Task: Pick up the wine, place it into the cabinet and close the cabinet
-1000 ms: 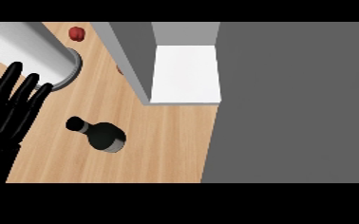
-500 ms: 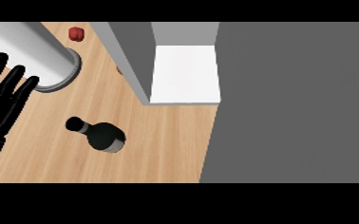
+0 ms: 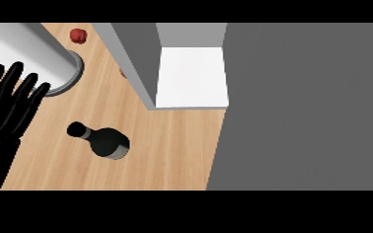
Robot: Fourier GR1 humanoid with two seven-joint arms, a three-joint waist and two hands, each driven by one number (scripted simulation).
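From my head view, my left hand (image 3: 18,103) rests at the left edge, fingers straight and spread, holding nothing. The wine (image 3: 102,139) stands apart on bare wooden counter (image 3: 167,148), below the cabinet (image 3: 191,76), whose door (image 3: 134,61) stands open.

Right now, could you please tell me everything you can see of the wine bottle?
The wine bottle is dark, nearly black, with a pale band near its base. Seen from steeply above, it appears to stand on the wooden counter, its capped neck pointing to the view's upper left. Nothing touches it: the left hand shows open at the view's left edge, apart from it, and the cabinet lies up and right.
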